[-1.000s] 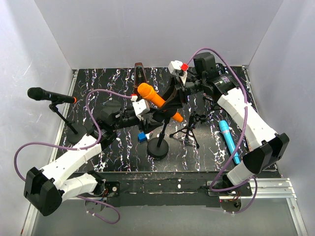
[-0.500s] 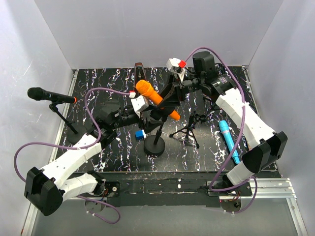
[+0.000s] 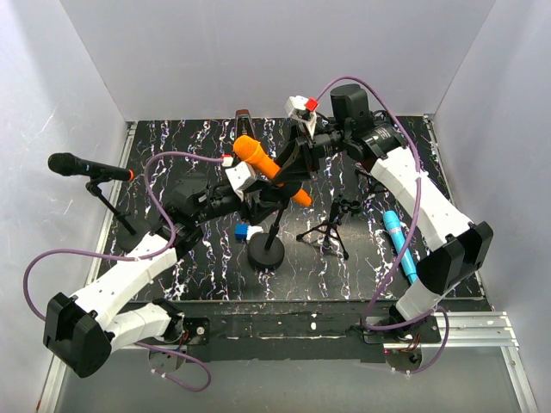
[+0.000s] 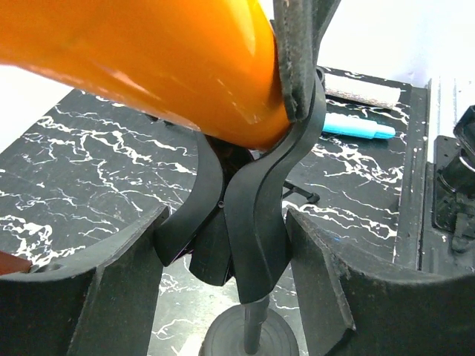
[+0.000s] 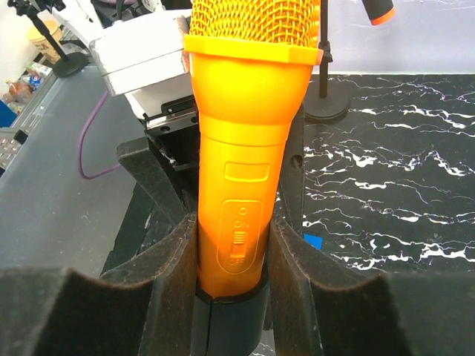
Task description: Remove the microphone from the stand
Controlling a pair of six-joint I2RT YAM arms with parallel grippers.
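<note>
centrally, both tools clamp orange microphone (image 3: 269, 167) and stand (image 3: 266, 251).

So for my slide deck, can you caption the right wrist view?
Right claw closed on the orange plastic microphone, still seated in its black clip.

You see two arms with white link shells and black joints, the left arm (image 3: 129, 280) and the right arm (image 3: 422, 194), each trailing a purple cable (image 3: 159, 176); black foam pads (image 5: 159, 178) line the fingers.
</note>
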